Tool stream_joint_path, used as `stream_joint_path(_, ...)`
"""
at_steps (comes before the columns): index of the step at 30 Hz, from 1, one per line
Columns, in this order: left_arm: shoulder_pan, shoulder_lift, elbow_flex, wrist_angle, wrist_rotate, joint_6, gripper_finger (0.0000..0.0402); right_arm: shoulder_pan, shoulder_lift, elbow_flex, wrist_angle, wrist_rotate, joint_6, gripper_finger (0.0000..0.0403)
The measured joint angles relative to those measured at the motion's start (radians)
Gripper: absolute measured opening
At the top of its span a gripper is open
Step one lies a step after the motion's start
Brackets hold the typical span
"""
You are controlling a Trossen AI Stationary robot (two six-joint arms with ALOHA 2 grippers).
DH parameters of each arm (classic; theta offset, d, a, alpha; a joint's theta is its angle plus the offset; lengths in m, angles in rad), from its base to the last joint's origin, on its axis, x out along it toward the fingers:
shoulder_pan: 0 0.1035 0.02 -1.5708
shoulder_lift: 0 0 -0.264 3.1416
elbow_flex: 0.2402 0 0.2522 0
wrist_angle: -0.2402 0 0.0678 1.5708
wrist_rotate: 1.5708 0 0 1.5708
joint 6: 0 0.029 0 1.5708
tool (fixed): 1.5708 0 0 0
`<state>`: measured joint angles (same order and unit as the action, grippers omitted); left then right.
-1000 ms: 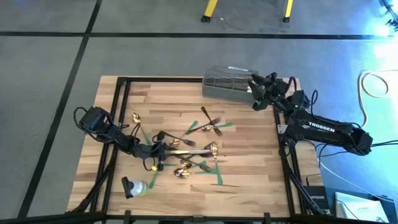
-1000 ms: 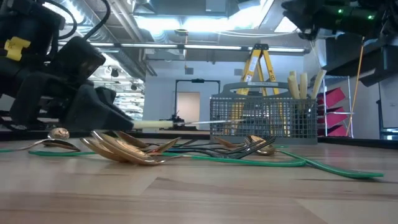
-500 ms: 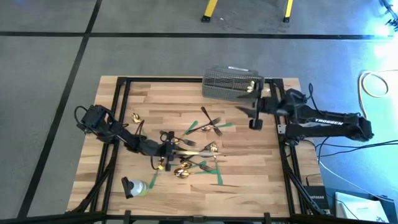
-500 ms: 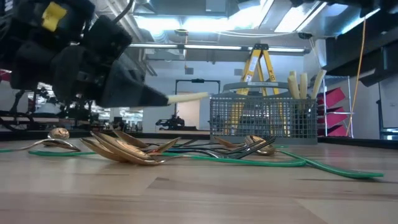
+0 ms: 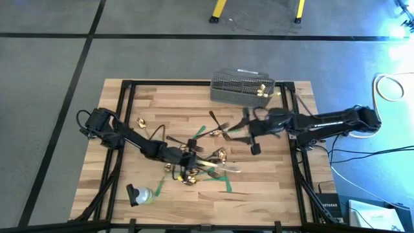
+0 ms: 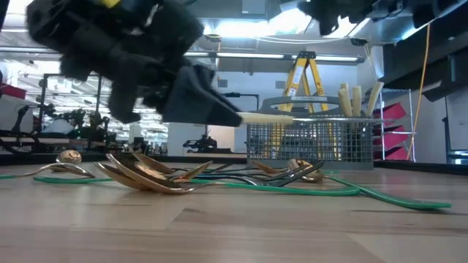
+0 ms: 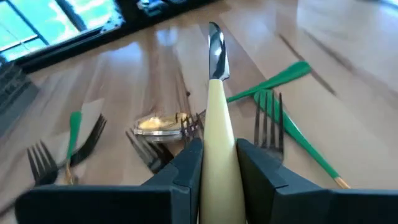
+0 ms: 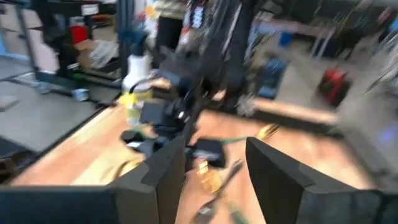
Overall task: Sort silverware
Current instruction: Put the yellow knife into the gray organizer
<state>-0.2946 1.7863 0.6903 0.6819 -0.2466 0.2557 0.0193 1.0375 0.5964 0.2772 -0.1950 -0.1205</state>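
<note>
High view: the left gripper [image 5: 194, 149] is over the table's [image 5: 272, 181] middle, above the scattered forks [image 5: 220, 126] and gold spoons [image 5: 187, 178]. The right gripper [image 5: 249, 133] reaches in from the right edge. The mesh basket [image 5: 239, 87] stands at the far edge.

Low view: a cream-handled knife [image 6: 267, 117] juts level from the left gripper's fingers, above the spoons.

Left wrist view: 2 fingers [image 7: 186, 165] pinch the knife handle.

Right wrist view: the fingers [image 8: 165, 165] stand spread, nothing between them.
</note>
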Motion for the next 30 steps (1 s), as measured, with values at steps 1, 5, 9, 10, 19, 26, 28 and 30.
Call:
stream_joint_path(1, 0.002, 0.0, 0.035, -0.062, 0.0, 0.023, 0.006, 0.011, 0.025, 0.0, 0.001, 0.0, 0.038, 0.0154)
stream_joint_path(5, 0.001, 0.0, 0.153, -0.265, 0.0, 0.108, 0.006, 0.039, 0.118, 0.0, 0.003, -0.016, 0.165, 0.0154)
stream_joint_path(9, 0.001, 0.0, 0.246, -0.38, 0.0, 0.194, 0.006, 0.049, 0.21, 0.0, 0.018, -0.022, 0.241, 0.0154)
stream_joint_path(10, 0.001, 0.0, 0.266, -0.4, 0.0, 0.213, 0.006, 0.049, 0.234, 0.0, 0.026, -0.031, 0.26, 0.0154)
stream_joint_path(19, -0.002, 0.0, 0.426, -0.667, -0.084, 0.399, 0.006, 0.049, 0.346, 0.001, 0.187, -0.107, 0.572, 0.0154)
stream_joint_path(26, -0.026, 0.0, 0.524, -0.812, -0.174, 0.531, 0.006, 0.114, 0.351, -0.001, 0.144, -0.032, 0.611, 0.0154)
stream_joint_path(28, -0.029, 0.0, 0.548, -0.839, -0.183, 0.553, 0.006, 0.131, 0.351, -0.001, 0.131, -0.008, 0.61, 0.0154)
stream_joint_path(30, -0.035, 0.0, 0.568, -0.854, -0.185, 0.579, 0.006, 0.15, 0.351, -0.001, 0.121, 0.03, 0.603, 0.0154)
